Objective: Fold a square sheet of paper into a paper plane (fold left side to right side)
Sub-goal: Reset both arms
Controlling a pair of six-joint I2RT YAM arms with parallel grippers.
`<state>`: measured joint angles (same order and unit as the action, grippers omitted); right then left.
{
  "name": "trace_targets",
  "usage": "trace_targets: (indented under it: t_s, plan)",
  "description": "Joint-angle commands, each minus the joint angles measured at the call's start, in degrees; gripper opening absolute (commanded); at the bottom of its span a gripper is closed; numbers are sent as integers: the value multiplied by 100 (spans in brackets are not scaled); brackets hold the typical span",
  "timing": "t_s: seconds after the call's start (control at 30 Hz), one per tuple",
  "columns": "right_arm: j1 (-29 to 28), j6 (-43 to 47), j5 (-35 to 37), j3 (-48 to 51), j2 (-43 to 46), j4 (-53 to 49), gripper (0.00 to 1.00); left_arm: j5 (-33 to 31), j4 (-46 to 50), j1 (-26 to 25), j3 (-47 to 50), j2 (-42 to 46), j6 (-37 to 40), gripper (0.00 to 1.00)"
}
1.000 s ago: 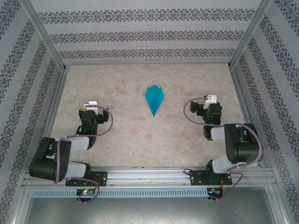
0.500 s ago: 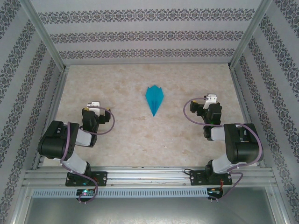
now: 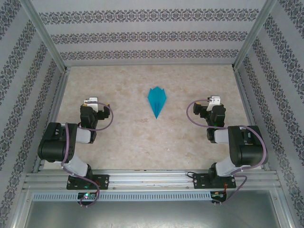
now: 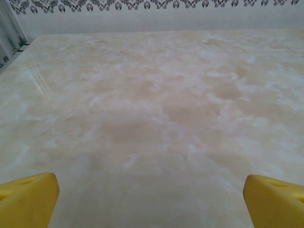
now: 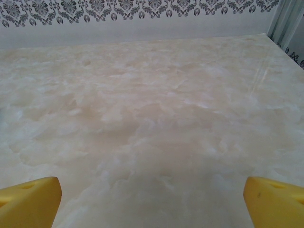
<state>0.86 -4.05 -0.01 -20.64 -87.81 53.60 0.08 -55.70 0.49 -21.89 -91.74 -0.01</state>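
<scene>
Readable text: none can be read.
Walls (image 3: 142, 35): printed bands of dark ornament; a repeating pattern, not lettering.
Paper plane (image 3: 157, 100): plain teal, with no mark or print on it.
Table (image 3: 128, 137): pale marbled surface with no label or number.
Near rail (image 3: 152, 179): any marks on it are too small to read.

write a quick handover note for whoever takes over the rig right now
Left gripper: open, empty, over the table.
Right gripper: open, empty, over the table.
Paper plane: lies flat mid-table between the two grippers, nose toward the near edge, touched by neither.
Done: it is folded into a pointed dart.
Left: apparently nothing; maybe check the creases.
</scene>
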Motion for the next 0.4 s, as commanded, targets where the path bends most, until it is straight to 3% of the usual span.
trace_targets:
  t_s: [0.0,0.37]
  plan:
    - [-77,115,57,-67,45,80,98,169,125,39,-17,62,-52,100]
    - [-104,170,68,-89,40,35,98,168,121,39,-17,60,-52,100]
